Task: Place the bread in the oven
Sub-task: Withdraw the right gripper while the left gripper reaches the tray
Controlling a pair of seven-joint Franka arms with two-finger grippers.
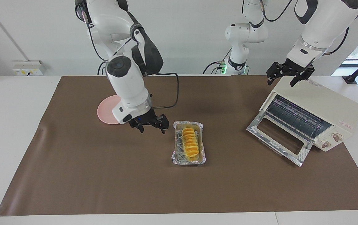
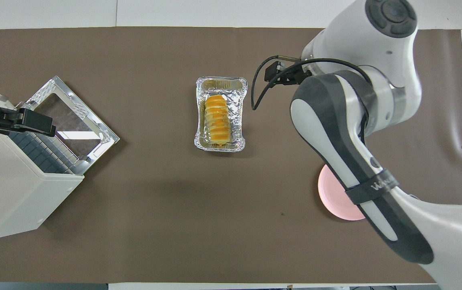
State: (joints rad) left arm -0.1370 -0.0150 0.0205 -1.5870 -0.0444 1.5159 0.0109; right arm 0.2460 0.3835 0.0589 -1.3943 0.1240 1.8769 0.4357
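While its fingers stand spread and empty at the centre-left of the facing view, the right gripper (image 1: pixel 149 124) hangs over the brown mat (image 1: pixel 104 175) between the pink plate (image 1: pixel 105 109) and the foil tray (image 1: pixel 174 156). Centre frame, the bread (image 1: pixel 188 143) lies in that tray. At upper right, the left gripper (image 1: pixel 289 74), also open and empty, hovers over the oven (image 1: pixel 331 106), whose door (image 1: pixel 278 142) is dropped open.
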